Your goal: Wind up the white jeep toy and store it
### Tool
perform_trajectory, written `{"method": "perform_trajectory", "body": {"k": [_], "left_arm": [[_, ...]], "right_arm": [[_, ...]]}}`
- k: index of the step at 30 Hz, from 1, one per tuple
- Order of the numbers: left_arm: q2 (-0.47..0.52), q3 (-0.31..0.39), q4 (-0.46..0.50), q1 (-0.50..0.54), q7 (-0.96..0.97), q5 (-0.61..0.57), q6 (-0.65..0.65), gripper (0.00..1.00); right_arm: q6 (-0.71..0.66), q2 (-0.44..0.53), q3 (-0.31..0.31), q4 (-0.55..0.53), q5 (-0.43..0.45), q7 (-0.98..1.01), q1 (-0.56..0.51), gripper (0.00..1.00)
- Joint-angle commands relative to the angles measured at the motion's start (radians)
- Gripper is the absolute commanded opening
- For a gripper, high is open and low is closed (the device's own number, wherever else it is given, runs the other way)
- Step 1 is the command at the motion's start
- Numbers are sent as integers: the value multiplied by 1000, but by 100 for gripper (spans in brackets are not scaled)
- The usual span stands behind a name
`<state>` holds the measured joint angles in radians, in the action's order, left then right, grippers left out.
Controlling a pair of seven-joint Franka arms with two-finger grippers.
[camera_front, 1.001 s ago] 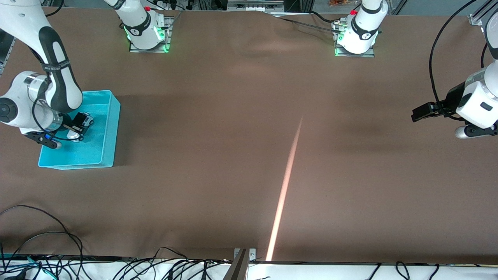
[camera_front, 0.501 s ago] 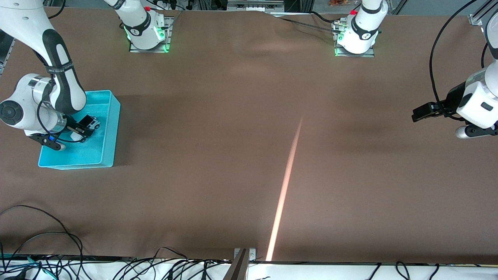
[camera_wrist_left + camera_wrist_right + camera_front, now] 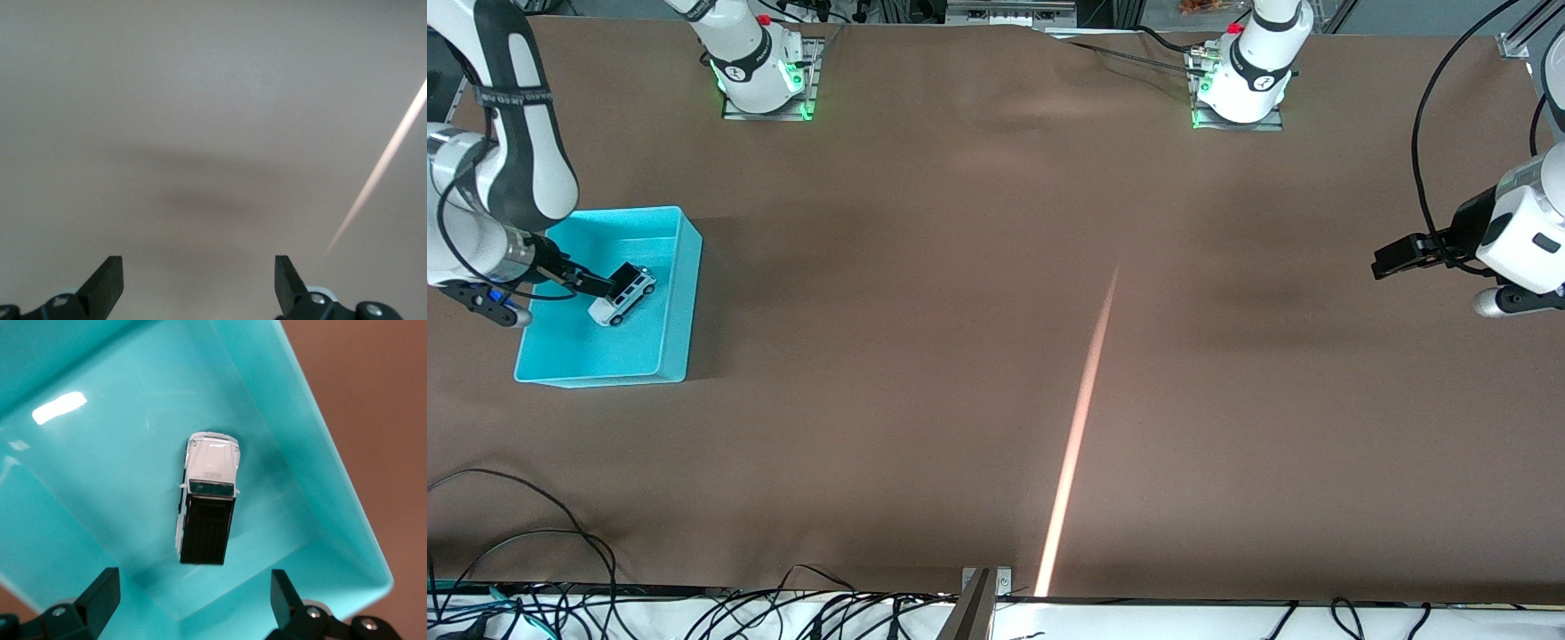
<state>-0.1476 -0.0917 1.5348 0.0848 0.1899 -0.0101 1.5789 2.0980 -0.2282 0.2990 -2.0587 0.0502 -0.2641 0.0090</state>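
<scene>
Turquoise bin (image 3: 680, 293) around unmarked white jeep toy (image 3: 623, 294); right gripper (image 3: 193, 600) overhead and left gripper (image 3: 199, 283) both wide, empty.

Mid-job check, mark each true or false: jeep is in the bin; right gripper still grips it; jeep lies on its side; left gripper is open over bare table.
1. The white jeep toy sits in the turquoise bin: true.
2. The right gripper grips the jeep: false, its fingers stand open above it.
3. The jeep lies on its side: false, it sits upright, black roof up.
4. The left gripper is open over bare table: true.
</scene>
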Motion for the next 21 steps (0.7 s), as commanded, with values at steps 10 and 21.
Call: {"method": "perform_trajectory", "body": {"k": [10,21], "left_arm": [[11,0,-24,6,-15,-2,-5,100],[10,-2,-22,35,-20,50,-5,100]], "right_arm": [[-133,237,-72,-17,4,-64,6,100],[-245,331,-146,28,-32,-57,9,100]]}}
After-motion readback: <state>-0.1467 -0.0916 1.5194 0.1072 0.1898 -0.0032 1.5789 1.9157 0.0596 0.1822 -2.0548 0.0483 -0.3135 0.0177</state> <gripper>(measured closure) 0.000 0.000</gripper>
